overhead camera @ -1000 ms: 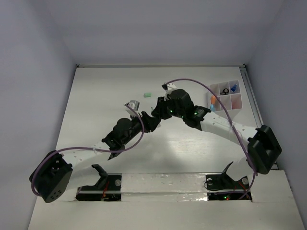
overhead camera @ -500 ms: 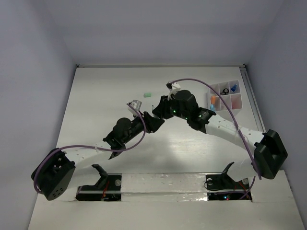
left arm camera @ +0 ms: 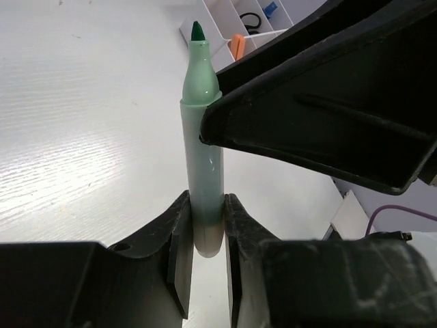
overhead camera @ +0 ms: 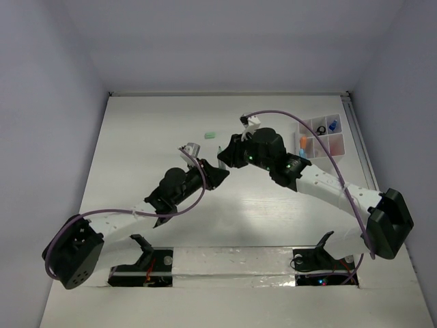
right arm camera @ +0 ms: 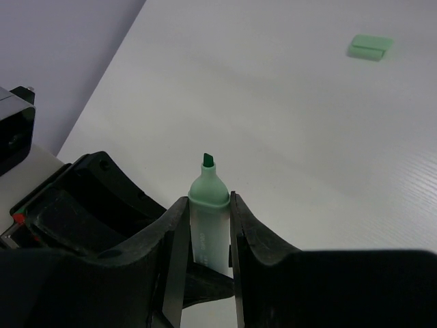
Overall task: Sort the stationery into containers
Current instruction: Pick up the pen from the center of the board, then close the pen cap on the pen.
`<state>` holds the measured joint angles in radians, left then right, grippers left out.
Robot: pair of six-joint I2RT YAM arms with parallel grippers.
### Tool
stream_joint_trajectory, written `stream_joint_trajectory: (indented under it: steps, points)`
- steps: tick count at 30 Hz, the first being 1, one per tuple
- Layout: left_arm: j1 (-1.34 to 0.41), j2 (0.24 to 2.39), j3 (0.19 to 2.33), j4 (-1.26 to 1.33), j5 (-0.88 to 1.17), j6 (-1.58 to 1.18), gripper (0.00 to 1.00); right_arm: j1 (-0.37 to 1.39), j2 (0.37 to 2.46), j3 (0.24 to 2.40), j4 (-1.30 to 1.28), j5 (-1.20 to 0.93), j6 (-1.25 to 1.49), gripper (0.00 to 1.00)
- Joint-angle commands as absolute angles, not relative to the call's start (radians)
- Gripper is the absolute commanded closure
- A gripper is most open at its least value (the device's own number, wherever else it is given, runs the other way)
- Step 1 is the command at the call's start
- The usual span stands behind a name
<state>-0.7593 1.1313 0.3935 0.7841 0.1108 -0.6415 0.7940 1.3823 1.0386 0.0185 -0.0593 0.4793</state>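
**Q:** What is shown at the centre of the figure?

**A:** A mint-green plastic felt-tip pen (left arm camera: 202,147) with a dark green tip is gripped by both tools at once. Its lower barrel is clamped by the left gripper (left arm camera: 206,208), whose jaws are drawn narrow against it. Nearer the tip, the barrel is pinched from both sides by the right gripper (right arm camera: 207,203) (the tip is left projecting beyond those fingers).

**Q:** Where is the pen placed relative to the container?

**A:** It is held over the middle of the white table (overhead camera: 136,137), well apart from the white plastic divided tray (overhead camera: 318,145) at the far right. An orange item (overhead camera: 302,144), a black ring (overhead camera: 319,128) and a blue clip (overhead camera: 332,125) are seen in separate compartments. A pale green eraser block (overhead camera: 210,134) is seen lying on the table, near the grippers.
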Motion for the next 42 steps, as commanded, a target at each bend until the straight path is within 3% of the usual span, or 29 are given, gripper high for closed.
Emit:
stream_joint_trajectory:
  steps: [1,12,21,26,29,34,37,38,42]
  points:
    - [-0.769,1.066,0.416,0.804,0.104,-0.597,1.00,0.801,1.377,1.055,0.060,-0.041,0.483,0.92]
    - [-0.769,0.911,0.361,0.609,0.012,-0.520,1.00,0.781,1.370,1.095,0.014,-0.048,0.437,0.61]
    - [-0.690,0.690,0.307,0.476,-0.078,-0.512,1.00,0.686,1.410,1.098,0.049,-0.156,0.379,0.76]
    - [-0.623,0.664,0.328,0.474,-0.022,-0.506,1.00,0.611,1.577,1.211,0.057,-0.319,0.201,0.82]
    - [-0.592,0.701,0.310,0.552,0.060,-0.532,1.00,0.586,1.702,1.337,-0.073,-0.451,0.017,0.80]
    - [-0.552,0.724,0.279,0.638,0.138,-0.546,1.00,0.551,1.946,1.606,-0.204,-0.454,-0.147,0.68]
    - [-0.532,0.709,0.276,0.667,0.144,-0.561,1.00,0.522,2.051,1.731,-0.222,-0.505,-0.175,0.58]
    - [-0.522,0.704,0.282,0.666,0.146,-0.561,1.00,0.522,2.083,1.779,-0.253,-0.509,-0.192,0.50]
    - [-0.522,0.649,0.269,0.678,0.144,-0.565,1.00,0.502,2.267,2.064,-0.539,-0.531,-0.294,0.37]
